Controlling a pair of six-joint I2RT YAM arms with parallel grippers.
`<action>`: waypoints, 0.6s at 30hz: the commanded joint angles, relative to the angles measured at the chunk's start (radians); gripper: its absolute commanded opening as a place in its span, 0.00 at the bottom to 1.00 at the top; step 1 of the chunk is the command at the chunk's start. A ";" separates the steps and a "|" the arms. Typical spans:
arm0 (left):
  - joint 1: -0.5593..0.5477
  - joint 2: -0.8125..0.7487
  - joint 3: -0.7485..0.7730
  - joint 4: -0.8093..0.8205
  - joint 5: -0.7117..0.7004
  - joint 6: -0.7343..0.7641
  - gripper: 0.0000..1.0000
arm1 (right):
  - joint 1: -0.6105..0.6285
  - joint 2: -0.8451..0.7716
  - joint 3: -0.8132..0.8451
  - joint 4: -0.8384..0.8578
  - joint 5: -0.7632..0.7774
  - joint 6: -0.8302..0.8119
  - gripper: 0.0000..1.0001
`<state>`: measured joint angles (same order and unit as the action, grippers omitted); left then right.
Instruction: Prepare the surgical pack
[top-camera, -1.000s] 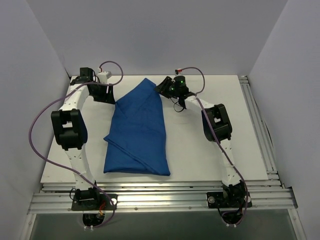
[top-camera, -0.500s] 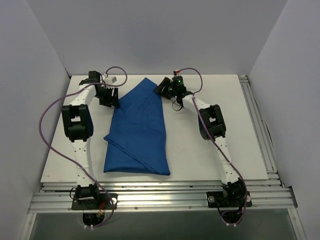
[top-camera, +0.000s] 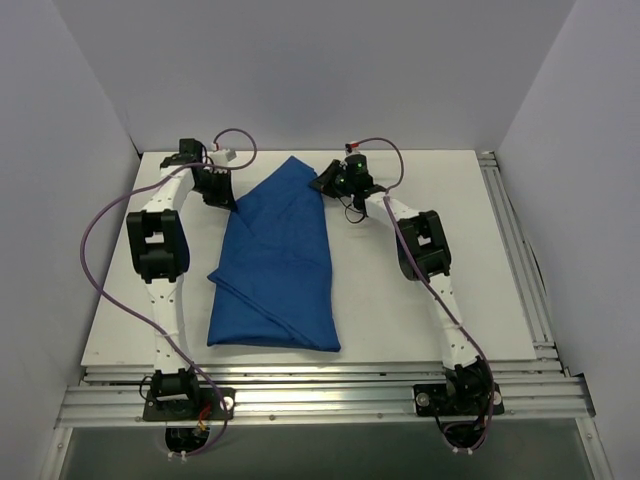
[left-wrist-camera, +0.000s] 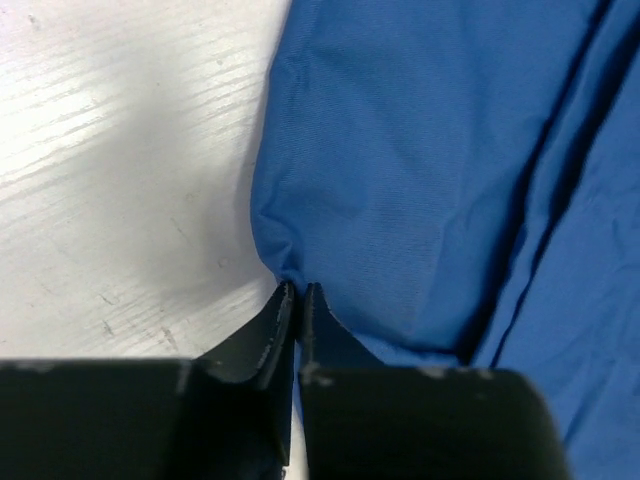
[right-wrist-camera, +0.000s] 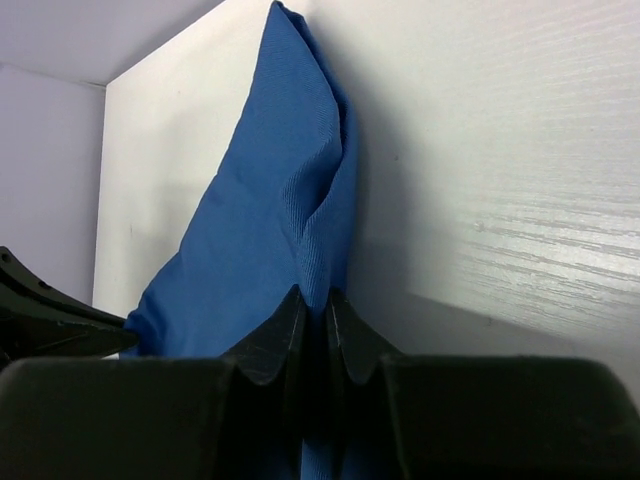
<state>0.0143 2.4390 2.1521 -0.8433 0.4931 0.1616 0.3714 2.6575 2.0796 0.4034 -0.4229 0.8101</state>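
- On the table (top-camera: 400, 320), between the two arms, lies the drape (top-camera: 275, 260). It is folded into a long blue shape, wide at the near end and tapering to a point at the far end.
- At its far left edge, the left gripper (left-wrist-camera: 298, 292) has its jaws almost together, pinching a puckered bit of the cloth's edge. Only its wrist view shows this; the top view gives just its place.
- Near the far tip, the right gripper (right-wrist-camera: 312, 298) is clamped on a raised ridge of cloth. Again, only its wrist view shows the grip.
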 joint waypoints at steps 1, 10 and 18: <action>-0.004 -0.012 0.055 -0.005 0.088 0.030 0.03 | -0.009 -0.079 0.028 0.077 -0.053 -0.011 0.00; 0.013 -0.245 -0.148 0.084 0.212 0.108 0.02 | -0.008 -0.305 -0.163 0.207 -0.145 -0.074 0.00; 0.032 -0.469 -0.385 0.050 0.289 0.254 0.02 | 0.017 -0.570 -0.534 0.311 -0.209 -0.129 0.00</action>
<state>0.0277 2.0640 1.8332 -0.7769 0.7013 0.3134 0.3748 2.2204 1.6440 0.5903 -0.5591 0.7223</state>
